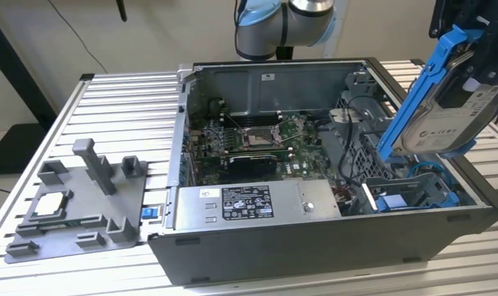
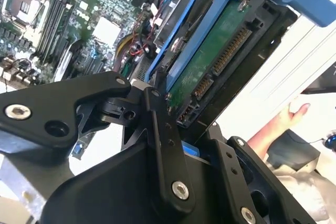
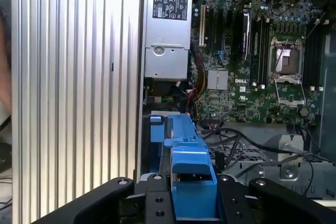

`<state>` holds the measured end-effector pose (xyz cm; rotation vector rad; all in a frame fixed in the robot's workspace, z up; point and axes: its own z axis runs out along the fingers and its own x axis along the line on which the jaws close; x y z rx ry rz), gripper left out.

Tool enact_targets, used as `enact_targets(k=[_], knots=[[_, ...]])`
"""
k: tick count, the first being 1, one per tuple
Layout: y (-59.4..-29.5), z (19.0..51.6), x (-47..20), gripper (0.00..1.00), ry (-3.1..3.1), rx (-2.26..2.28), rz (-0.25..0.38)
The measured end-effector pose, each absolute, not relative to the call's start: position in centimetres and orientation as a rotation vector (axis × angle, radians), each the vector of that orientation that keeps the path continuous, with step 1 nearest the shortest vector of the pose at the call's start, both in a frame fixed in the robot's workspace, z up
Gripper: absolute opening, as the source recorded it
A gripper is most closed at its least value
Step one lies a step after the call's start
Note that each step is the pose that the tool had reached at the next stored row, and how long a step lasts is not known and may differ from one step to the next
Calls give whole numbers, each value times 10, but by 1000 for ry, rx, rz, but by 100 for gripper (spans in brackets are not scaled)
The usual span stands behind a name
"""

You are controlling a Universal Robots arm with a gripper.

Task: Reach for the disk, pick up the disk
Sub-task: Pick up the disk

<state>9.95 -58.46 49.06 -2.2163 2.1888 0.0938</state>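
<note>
the black gripper (image 3: 191,203) jaws are pinching the blue-framed silver metal disk (image 1: 446,117), holding it tilted above the open grey computer case (image 1: 315,234).

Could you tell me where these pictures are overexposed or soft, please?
In the second wrist view the bright background beside the disk washes out white, and the near gripper links look soft. In the first wrist view the ribbed table glares pale. The exterior view is evenly lit.

The arm (image 1: 286,24) is silver-grey with pale blue joint caps. The claw (image 2: 173,129) is matt black (silver screws dot its linkages).
</note>
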Motion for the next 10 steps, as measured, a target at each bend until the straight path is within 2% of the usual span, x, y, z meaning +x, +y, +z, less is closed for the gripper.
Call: enact_targets(k=[10], knots=[[-585, 489, 99, 0, 2243, -2159, 93]])
